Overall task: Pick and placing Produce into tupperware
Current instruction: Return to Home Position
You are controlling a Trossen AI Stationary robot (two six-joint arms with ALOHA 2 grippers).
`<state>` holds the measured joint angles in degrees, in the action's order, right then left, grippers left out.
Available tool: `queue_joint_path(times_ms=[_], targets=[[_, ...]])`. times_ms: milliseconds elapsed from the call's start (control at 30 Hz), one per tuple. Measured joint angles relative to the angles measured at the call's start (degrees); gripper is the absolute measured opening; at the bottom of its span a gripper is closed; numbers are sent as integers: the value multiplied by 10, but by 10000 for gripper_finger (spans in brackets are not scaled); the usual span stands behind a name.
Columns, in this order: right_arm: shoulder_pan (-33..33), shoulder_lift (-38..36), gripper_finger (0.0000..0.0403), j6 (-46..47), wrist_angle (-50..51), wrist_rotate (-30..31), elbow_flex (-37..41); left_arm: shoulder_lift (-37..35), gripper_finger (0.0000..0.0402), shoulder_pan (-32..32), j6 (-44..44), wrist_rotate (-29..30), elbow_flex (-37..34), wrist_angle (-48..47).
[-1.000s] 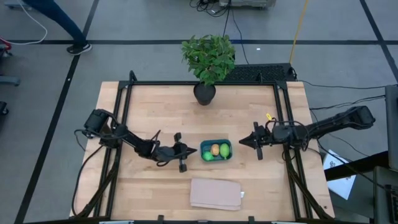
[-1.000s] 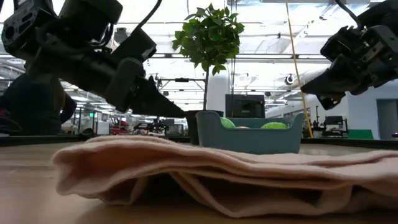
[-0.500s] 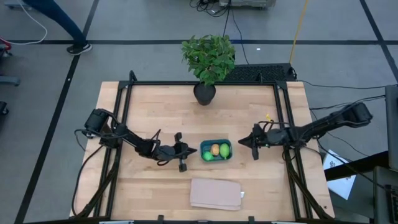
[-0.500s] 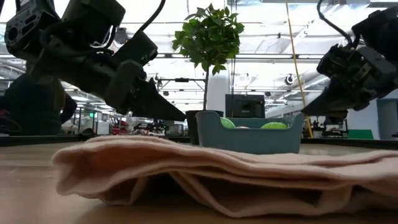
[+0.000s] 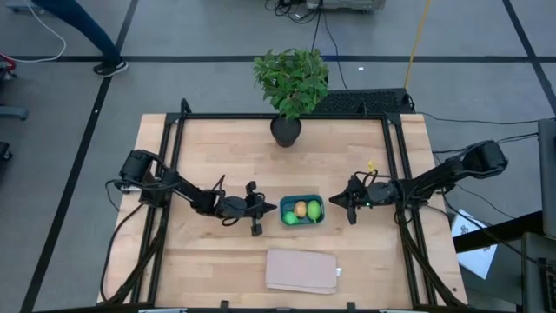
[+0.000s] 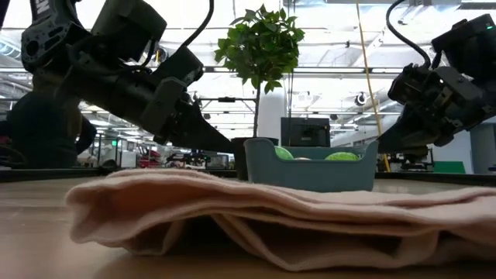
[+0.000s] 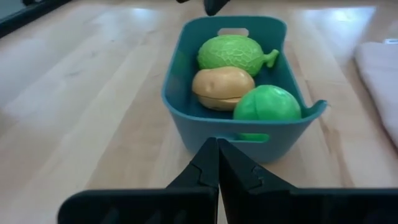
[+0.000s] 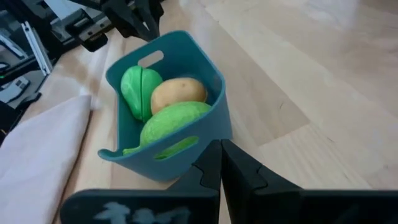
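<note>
The teal tupperware [image 5: 301, 210] stands on the wooden table, a little near of its middle. All the produce lies inside it: a netted green piece [image 7: 233, 53], an orange-tan piece [image 7: 222, 87] and a smooth green piece [image 7: 267, 104]. My left gripper [image 5: 274, 208] is shut and points at the tupperware's left end wall [image 7: 205, 127] from a short gap away. My right gripper [image 5: 334, 199] is shut too and points slantwise down at the right end wall [image 8: 186, 146], just short of it. Neither gripper holds anything.
A potted plant [image 5: 291, 87] stands at the table's far edge. A folded tan cloth [image 5: 301, 269] lies near the front edge and fills the foreground of the low view [image 6: 271, 217]. Black frame rails [image 5: 174, 174] run along the table's sides.
My right gripper has come down and moved a little toward the tupperware's right end, rolling slightly, and it stays shut. The tupperware and the produce have kept their places.
</note>
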<state>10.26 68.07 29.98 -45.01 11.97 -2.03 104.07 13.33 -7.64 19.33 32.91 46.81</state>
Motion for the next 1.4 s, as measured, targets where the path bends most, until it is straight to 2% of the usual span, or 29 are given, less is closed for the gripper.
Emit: queue_joint_path(times_ms=[233, 700, 1400], targets=[[0, 67, 0, -2, -14, -10, -24, 0, 0, -20, 7, -62, 7, 2], [5, 116, 0, -25, -106, -31, -34, 0, 0, -26, 17, -64, 7, -2], [12, 117, 0, -28, -91, -31, -47, 0, 0, -38, 25, -75, 7, -3]])
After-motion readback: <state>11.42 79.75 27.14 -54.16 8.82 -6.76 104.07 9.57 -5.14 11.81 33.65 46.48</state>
